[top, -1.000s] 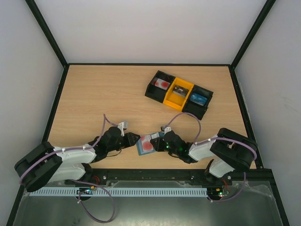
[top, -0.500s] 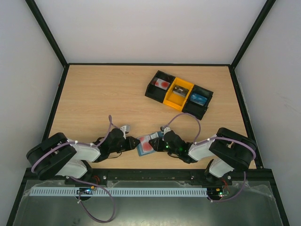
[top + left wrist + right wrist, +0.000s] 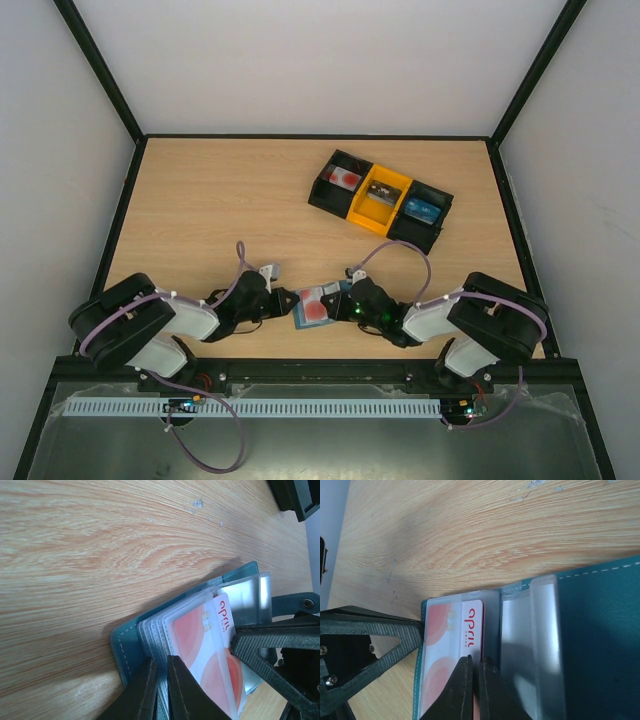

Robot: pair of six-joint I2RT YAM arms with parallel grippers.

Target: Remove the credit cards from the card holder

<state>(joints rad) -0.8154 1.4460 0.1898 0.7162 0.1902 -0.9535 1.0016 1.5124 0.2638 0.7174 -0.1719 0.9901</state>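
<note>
My left tool pinches the card holder; my right tool pinches the white card, not yet out.

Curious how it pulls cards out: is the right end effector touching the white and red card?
Touching. Right wrist view: the right end effector pinches the white and red card's end.

Wooden table, black-and-yellow three-bin tray at far right, open blue card holder near front edge
</note>
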